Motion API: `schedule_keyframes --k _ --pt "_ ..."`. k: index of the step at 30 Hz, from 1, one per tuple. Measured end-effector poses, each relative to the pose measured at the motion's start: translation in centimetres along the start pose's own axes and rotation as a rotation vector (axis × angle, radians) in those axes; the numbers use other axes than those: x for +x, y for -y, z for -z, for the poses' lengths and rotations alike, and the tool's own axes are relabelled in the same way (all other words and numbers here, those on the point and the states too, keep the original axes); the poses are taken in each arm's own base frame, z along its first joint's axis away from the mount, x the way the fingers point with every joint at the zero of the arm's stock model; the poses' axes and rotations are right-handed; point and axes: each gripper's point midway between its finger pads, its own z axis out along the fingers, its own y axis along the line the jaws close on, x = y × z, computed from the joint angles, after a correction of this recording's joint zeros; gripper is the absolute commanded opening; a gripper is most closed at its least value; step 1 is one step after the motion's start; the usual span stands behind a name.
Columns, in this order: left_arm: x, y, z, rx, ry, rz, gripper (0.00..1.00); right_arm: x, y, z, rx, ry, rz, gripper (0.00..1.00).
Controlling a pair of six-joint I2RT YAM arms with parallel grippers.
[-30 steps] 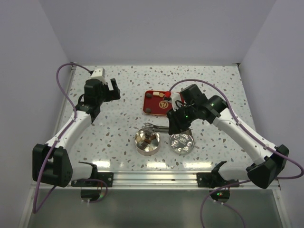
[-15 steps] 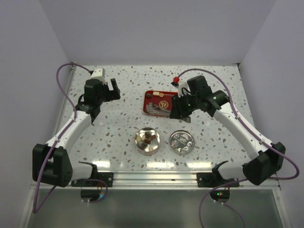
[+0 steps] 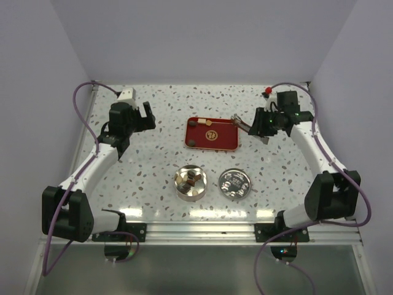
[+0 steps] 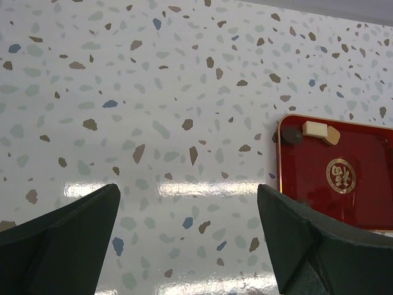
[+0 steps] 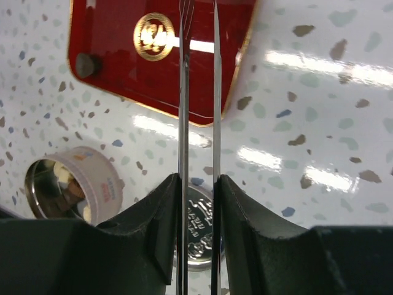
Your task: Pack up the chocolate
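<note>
Top view showed me some chocolate (image 3: pixel 193 179) already in the near tin (image 3: pixel 191 195), a few pieces left on the red tray (image 3: pixel 226 139). My right fingers (image 5: pixel 258 227) squeezed tweezers (image 5: pixel 183 92); left fingers (image 4: pixel 61 239) were apart.

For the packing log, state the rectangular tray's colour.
Glossy red tray with a gold emblem and rim; clearest in the left wrist view.

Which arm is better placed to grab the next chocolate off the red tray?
Right. The right gripper is shut on the tongs, tips at the edge of the red tray that holds the chocolate. The left gripper is open, empty, off beside the tray.
</note>
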Motion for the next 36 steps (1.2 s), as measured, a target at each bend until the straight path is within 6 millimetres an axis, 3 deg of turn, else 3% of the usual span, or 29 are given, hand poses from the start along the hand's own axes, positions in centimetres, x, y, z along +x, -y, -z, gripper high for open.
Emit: schedule_keyframes --k 6,14,20,36 --pt "0.0 0.0 0.0 0.001 -0.002 0.0 1.0 0.0 6.3 1.0 0.161 0.026 -0.112 0.35" --pt "0.1 0.1 0.0 0.008 -0.004 0.0 1.0 1.2 9.5 2.3 0.357 0.003 -0.092 0.35" --pt "0.1 0.3 0.0 0.015 -0.006 0.0 1.0 2.0 11.0 3.7 0.466 0.007 -0.091 0.35" --pt "0.2 0.5 0.0 0.026 -0.009 0.001 1.0 5.5 12.7 2.3 0.525 -0.101 -0.117 0.36"
